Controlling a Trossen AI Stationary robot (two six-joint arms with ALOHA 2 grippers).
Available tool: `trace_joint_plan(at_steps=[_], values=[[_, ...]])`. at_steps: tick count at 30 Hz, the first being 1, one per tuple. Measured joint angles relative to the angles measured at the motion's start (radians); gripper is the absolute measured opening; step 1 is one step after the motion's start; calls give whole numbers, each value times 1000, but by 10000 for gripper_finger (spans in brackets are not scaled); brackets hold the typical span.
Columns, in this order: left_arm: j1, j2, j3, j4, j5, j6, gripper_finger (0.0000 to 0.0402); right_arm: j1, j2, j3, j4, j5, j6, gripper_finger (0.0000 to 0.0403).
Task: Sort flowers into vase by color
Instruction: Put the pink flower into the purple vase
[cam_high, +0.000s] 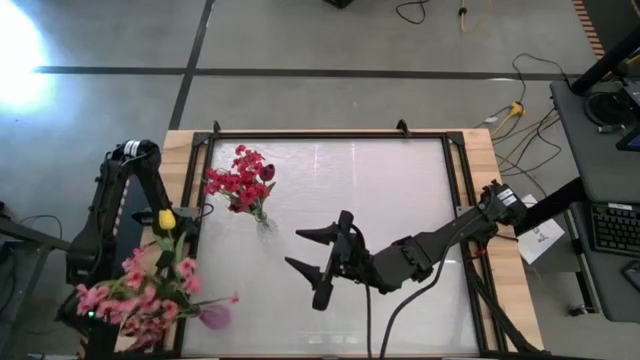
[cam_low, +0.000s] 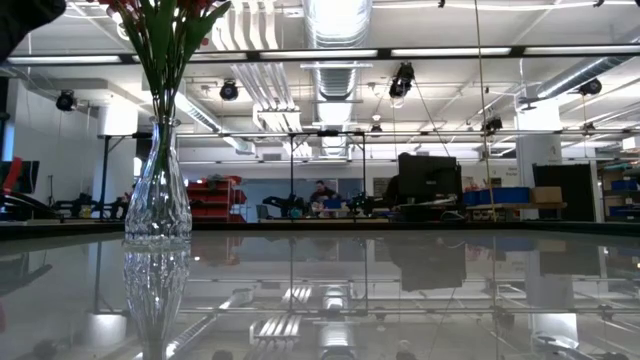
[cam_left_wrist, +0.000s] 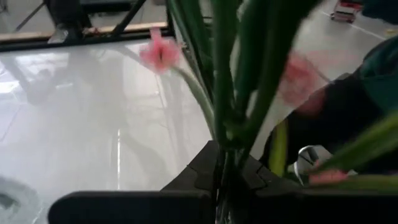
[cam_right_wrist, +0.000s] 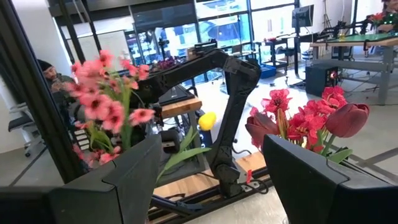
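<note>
Pink flowers (cam_high: 140, 295) clamped by stems in left pincer (cam_left_wrist: 227, 171), right pincer (cam_high: 318, 262) wide open, empty, mid-table.

The glass table top (cam_high: 400, 180) fills a black frame set on a wooden base (cam_high: 175, 150) whose edges show along both sides. Beyond the table's far edge, a dark seam line (cam_high: 300, 71) crosses the grey concrete floor. Off the table's right side, loose cables (cam_high: 520, 105) trail over the floor with a yellow plug among them, and a grey desk carries a black keyboard (cam_high: 608, 228). A white paper (cam_high: 540, 238) lies between the table and that desk. Behind the table, in the room, a dark monitor (cam_low: 430, 180) stands, red shelving (cam_low: 212, 198) sits to its left, and a seated person (cam_right_wrist: 53, 78) shows nearby.
</note>
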Motion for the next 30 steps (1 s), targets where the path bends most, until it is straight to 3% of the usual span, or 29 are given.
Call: trace_joint_plan(at_steps=[8, 14, 18, 23, 26, 30], values=[[79, -12, 0, 93, -5, 120, 0, -5, 0, 0, -19, -11, -2, 274], [137, -13, 0, 141, 51, 177, 0, -6, 49, 3, -262, -66, 75, 274], [168, -13, 0, 200, 78, 247, 0, -6, 191, -5, -262, -194, 125, 274], [209, -13, 1, 225, 120, 269, 0, -19, 379, 18, -45, -309, 123, 274], [225, -14, 2, 225, 135, 273, 0, -38, 513, 93, 18, -346, 116, 280], [232, -16, 2, 224, 141, 272, 0, -57, 686, 274, -22, -374, 70, 310]])
